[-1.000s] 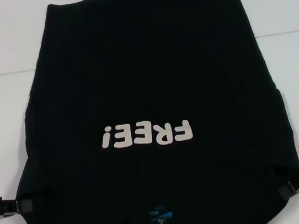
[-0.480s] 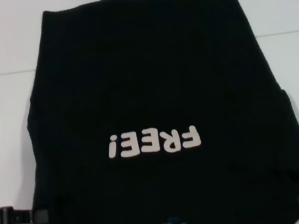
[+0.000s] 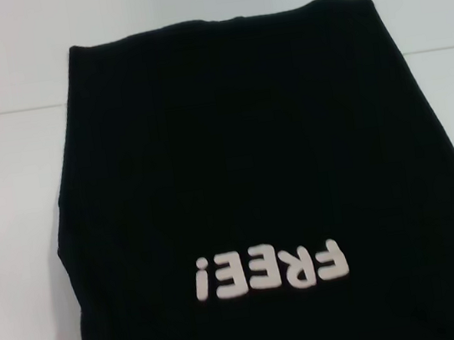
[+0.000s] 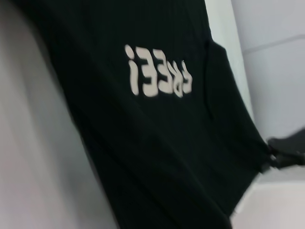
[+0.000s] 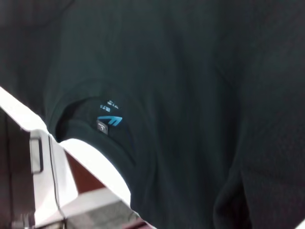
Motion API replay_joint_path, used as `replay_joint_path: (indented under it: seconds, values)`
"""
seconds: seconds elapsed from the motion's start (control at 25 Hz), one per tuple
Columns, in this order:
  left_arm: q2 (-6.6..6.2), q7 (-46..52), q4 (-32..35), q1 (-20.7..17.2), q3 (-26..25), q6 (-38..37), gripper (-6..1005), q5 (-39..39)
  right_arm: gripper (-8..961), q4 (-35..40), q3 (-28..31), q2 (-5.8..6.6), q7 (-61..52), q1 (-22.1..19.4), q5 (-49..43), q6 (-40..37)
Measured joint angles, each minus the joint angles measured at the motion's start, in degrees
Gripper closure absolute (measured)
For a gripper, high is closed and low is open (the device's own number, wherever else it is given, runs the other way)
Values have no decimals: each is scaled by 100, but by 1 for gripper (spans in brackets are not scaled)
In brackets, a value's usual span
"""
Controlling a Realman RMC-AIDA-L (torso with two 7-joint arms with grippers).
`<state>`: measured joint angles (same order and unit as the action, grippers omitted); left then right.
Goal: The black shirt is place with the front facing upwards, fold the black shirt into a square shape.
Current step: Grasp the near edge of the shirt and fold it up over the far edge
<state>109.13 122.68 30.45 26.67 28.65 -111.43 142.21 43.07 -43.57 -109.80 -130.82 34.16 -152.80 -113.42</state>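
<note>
Head view: large black soft-fabric shirt [image 3: 254, 183] filling centre frame, white "FREE!" print [image 3: 268, 271] up, lifted for folding. Right gripper [image 4: 285, 155] at left wrist view's right edge, seemingly clenched on shirt's edge; left gripper unseen, jaws impossible to tell.

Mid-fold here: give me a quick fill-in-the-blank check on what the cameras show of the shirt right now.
1. The print on the black shirt reads ____.
2. In the head view that print appears ____.
3. The table under the shirt is ____ in colour.
4. The neck label, seen in the right wrist view, is ____.

Missing words: FREE!; upside down; white; blue
</note>
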Motion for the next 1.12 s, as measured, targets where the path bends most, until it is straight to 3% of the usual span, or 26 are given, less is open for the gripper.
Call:
replay_joint_path:
  seconds: [0.2, 0.36, 0.52, 0.68, 0.92, 1.0, 1.12]
  values:
    - [68, -31, -143, 34, 405, -159, 973, 45, 858, -70, 20, 6, 159, -103, -154, -19]
    - [120, -45, -147, 105, 469, -153, 973, 42, 858, -119, 39, 6, 211, -88, -147, -17]
    - [95, -46, -137, 141, 362, -101, 972, -14, 858, -138, 162, -46, 221, -52, -106, 6]
    - [32, -24, -124, 265, -191, -91, 972, -44, 859, -192, 744, -6, 248, -17, 140, 1]
    - [-67, 211, -123, 567, -1547, 399, 973, -221, 859, -474, 2244, 322, 155, 0, 811, 323]
    - [-42, 284, -155, 685, -1916, 855, 973, -538, 859, -555, 2590, 350, 150, -25, 1091, 552]
    - [-4, 312, -178, 711, -2038, 1250, 973, -920, 859, -683, 2864, 325, 181, -124, 1595, 1086]
